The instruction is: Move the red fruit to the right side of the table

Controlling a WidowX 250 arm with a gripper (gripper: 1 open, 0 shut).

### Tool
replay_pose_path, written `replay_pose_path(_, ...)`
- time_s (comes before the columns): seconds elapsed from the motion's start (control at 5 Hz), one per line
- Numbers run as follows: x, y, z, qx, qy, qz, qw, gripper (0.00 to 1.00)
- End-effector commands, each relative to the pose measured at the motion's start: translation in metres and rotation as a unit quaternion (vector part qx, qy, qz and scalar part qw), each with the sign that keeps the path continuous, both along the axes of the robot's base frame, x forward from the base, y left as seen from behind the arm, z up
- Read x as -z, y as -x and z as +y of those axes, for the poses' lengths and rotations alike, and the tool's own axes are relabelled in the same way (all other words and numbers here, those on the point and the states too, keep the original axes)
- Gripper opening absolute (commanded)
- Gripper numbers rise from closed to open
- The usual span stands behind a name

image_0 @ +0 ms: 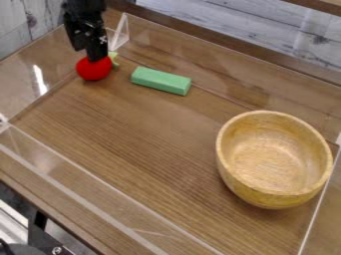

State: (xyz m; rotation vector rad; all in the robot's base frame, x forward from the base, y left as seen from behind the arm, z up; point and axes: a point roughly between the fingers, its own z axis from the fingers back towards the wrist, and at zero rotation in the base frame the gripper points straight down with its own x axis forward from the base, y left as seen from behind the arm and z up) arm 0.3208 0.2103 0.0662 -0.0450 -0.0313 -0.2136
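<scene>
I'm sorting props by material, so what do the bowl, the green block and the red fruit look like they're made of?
Bowl: light wood, smooth, with visible grain rings. Green block: probably matte plastic or foam, uniform colour. Red fruit: likely glossy plastic, even bright red.

the tabletop [147, 139] is boxed in by low clear acrylic walls [40, 159], so anything low gets stopped at the edges. the far left corner is crowded: the red fruit [92, 68] is parked there near the walls, with the black fingers [90, 40] spread open right above it. just to its right a flat green block [160, 80] is lying in the way, though it's low. the wide middle stretch of wood is left bare. the right end is mostly taken up by a round wooden bowl [274, 157], close to the right wall.
</scene>
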Motion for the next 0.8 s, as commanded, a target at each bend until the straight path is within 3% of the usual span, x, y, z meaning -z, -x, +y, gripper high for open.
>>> replay_pose_path(0.0, -0.008, -0.011, 0.005, 0.000, -0.013, -0.023, 0.9997, 1.00)
replay_pose_path(0.2, -0.002, -0.013, 0.001, 0.004, -0.011, -0.024, 0.9997, 0.00)
replay_pose_path(0.4, -0.034, -0.037, -0.021, 0.037, -0.021, -0.048, 0.9979, 0.00)
replay_pose_path(0.6, -0.059, -0.053, -0.055, 0.090, -0.025, -0.068, 0.9933, 0.00)
